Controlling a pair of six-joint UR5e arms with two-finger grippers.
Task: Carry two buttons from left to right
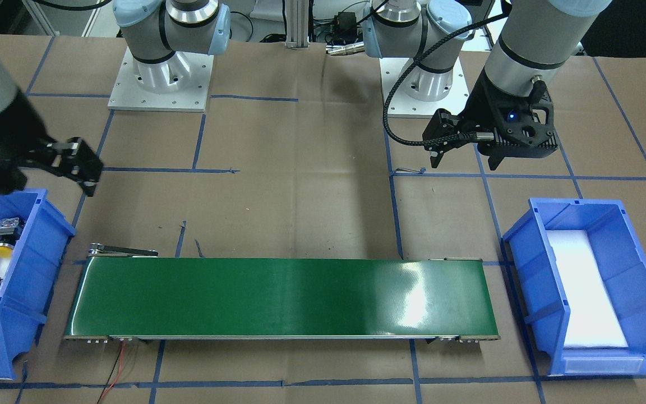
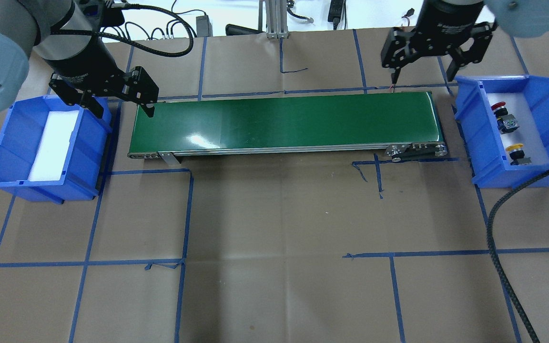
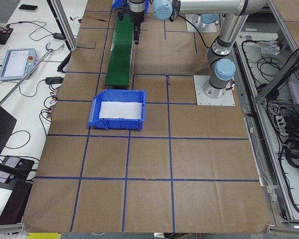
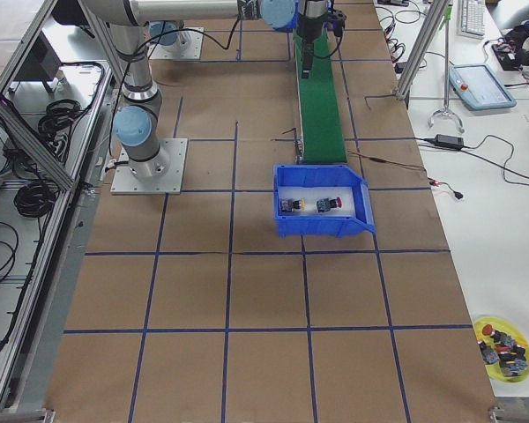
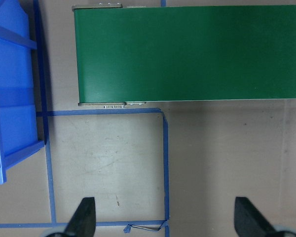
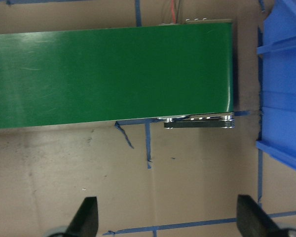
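Here, two push-buttons lie apart on the white liner of a blue storage bin [image 2: 475, 143] at the robot's right end of the desk [image 2: 279, 214]. The red button [image 2: 498, 108] is farther from the robot, the yellow button [image 2: 514, 148] nearer. A green conveyor belt [image 2: 284, 121] runs from beside this bin to a second blue bin [image 2: 3, 159], which holds only a white foam pad [image 2: 53, 143]. The right hand [image 2: 422, 76] hovers near the robot-side corner of the buttons' bin, fingers wide apart and holding nothing. The left hand [image 2: 124, 108] hovers on the robot's side of the belt, near its left end, likewise spread and holding nothing.
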